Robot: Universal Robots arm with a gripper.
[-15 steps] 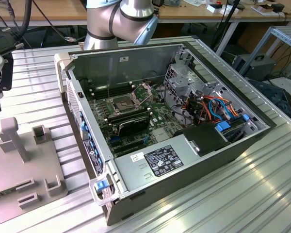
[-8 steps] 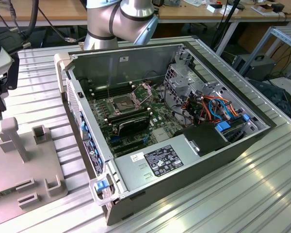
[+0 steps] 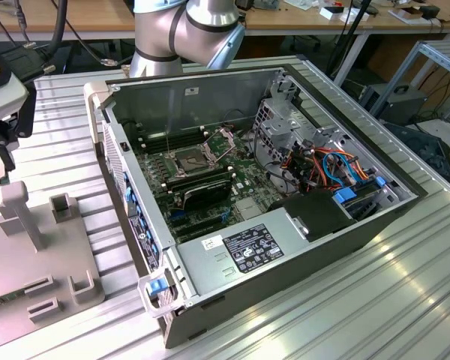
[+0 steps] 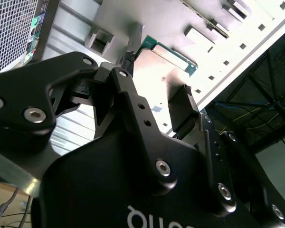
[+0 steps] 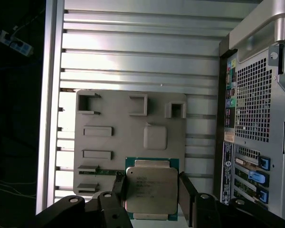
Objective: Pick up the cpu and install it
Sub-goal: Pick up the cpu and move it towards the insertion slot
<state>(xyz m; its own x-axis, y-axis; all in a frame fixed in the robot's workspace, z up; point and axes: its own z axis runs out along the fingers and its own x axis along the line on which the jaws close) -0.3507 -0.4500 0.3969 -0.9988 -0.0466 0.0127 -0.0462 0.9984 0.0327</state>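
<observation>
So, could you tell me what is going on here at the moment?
A single robot arm is partway through fitting a cpu into an opened computer case. In the first wrist view its gripper is shut on the cpu, with a finger on either side, and holds it above the grey fixture plate beside the case. In the exterior view the motherboard socket has its metal frame raised, and the cpu is not yet installed.

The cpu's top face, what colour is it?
The cpu is dull silver-grey with a green rim, clearest in the first wrist view.
</observation>
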